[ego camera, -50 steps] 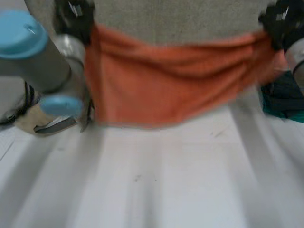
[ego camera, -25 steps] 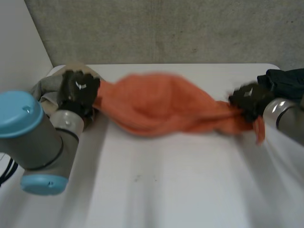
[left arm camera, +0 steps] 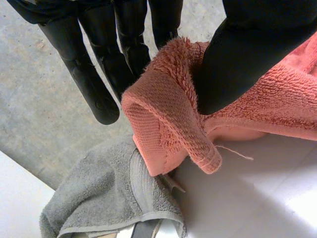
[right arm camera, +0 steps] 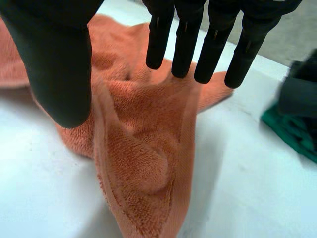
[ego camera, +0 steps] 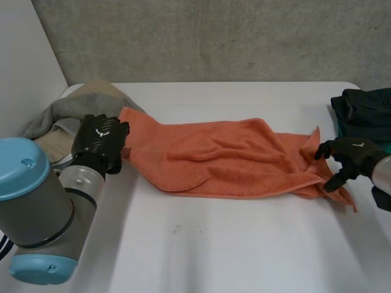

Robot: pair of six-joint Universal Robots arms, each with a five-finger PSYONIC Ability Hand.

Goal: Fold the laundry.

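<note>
- One orange terry towel [ego camera: 226, 159] lies stretched across our white tabletop [ego camera: 214, 244].
- Our left hand [ego camera: 101, 141] pinches its left corner between thumb and fingers.
- Our right hand [ego camera: 348, 154] sits released, fingers straight, at its right end.

our left arm [ego camera: 46, 201] reaches forward, and our left hand [ego camera: 99, 140] pinches a corner of the orange towel [ego camera: 226, 159] between thumb and straight fingers [left arm camera: 94, 84]. our right arm [ego camera: 382, 174] comes in low from the side; our right hand [ego camera: 348, 152] has its fingers [right arm camera: 185, 44] straight and spread, thumb apart, gripping nothing.
</note>
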